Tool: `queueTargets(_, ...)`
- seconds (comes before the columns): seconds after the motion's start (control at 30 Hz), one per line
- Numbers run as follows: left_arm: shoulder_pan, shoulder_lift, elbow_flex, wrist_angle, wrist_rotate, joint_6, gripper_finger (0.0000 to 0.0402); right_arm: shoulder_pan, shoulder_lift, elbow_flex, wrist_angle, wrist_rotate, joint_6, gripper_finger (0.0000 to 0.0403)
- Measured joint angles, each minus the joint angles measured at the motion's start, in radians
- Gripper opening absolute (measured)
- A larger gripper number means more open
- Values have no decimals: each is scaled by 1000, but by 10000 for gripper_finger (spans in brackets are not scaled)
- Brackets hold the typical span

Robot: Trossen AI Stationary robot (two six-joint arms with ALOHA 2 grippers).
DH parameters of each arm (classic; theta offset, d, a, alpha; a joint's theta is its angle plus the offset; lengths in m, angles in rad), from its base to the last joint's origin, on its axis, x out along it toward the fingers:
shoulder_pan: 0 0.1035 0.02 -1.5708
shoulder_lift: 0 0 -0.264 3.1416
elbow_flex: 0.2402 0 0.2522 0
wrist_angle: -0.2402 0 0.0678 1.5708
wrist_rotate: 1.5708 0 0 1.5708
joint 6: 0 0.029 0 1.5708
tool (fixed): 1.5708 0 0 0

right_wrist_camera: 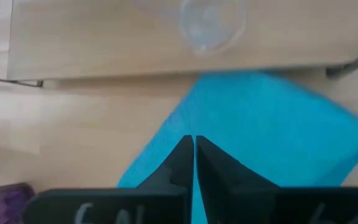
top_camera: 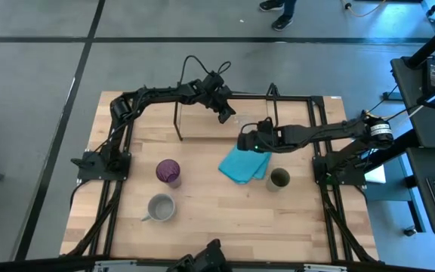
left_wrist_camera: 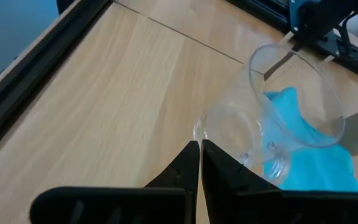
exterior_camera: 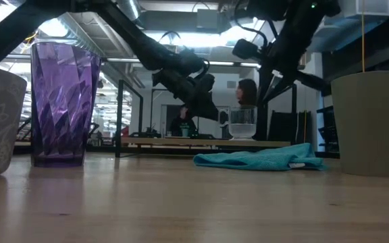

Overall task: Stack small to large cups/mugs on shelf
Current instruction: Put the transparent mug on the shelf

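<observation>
A small clear glass stands upright on the wooden base of the low black wire shelf. It also shows in the low view and the left wrist view. My left gripper is shut, its tips right beside the glass. My right gripper is shut and hangs above the folded turquoise cloth. The purple tumbler, grey mug and olive-green cup stand upright on the table. My left gripper's shut fingertips stand right at the lower side wall of the glass, slanting down from the table's left. I cannot tell whether they touch it. The glass stands upright on the shelf base.
The shelf's thin black uprights rise on either side of the glass. The black table frame runs along the table's left and right sides. A person shows in the room behind the table.
</observation>
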Motion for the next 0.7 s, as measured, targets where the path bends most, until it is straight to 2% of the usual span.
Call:
queueTargets(0.27, -1, 0, 0, -14, 0, 1, 11, -80, 0, 0, 60, -35, -111, 20)
queueTargets(0.7, -1, 0, 0, -24, 0, 1, 11, -147, 0, 0, 67, -58, -190, 20)
